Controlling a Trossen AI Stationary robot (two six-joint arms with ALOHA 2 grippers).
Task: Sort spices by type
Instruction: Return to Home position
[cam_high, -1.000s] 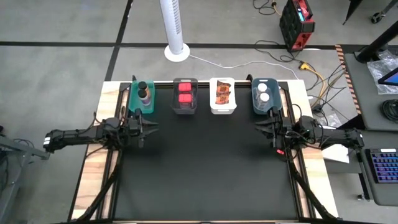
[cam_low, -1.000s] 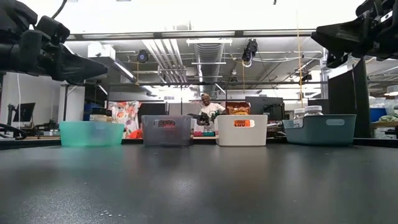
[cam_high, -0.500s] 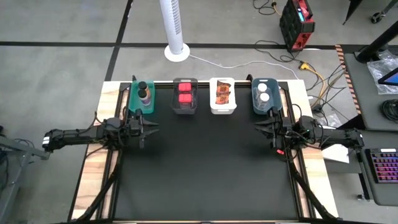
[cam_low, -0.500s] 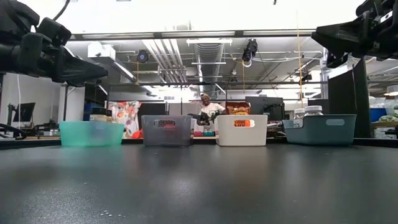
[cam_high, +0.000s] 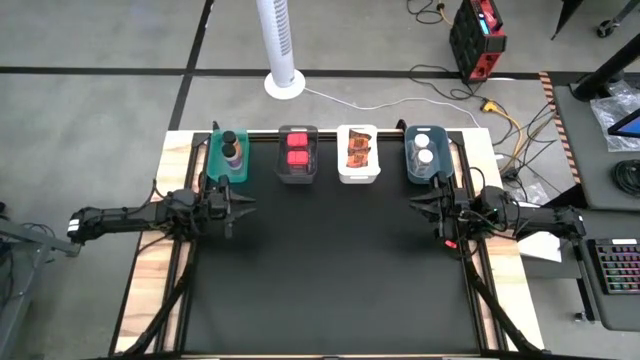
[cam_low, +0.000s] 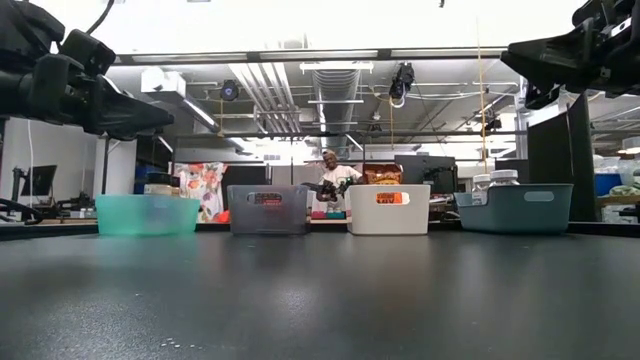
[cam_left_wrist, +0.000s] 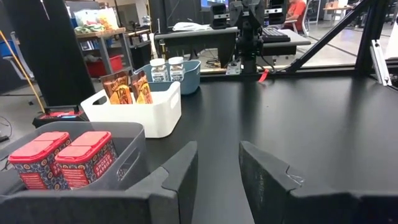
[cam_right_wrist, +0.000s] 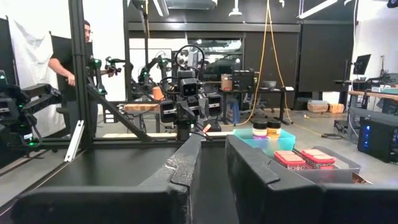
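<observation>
Left end effector (cam_high: 234, 207) and right end effector (cam_high: 424, 208): fingers spread, empty, above the black tabletop (cam_high: 330, 280). Dark-capped brown bottles (cam_high: 231, 148) occupy the teal plastic bin (cam_high: 216, 162). Red square tubs (cam_high: 297, 150) occupy the grey bin (cam_high: 297, 180). Flat orange packets (cam_high: 359, 150) occupy the white bin (cam_high: 360, 178). White-capped jars (cam_high: 424, 149) occupy the blue bin (cam_high: 409, 166).

The left gripper (cam_low: 150, 112) hangs slightly lower in the low view than a second ago, its dark tip dipped toward the desk (cam_low: 320, 300). That drop comes in the first half second. From above, the left arm (cam_high: 120, 217) stays in about the same place.
</observation>
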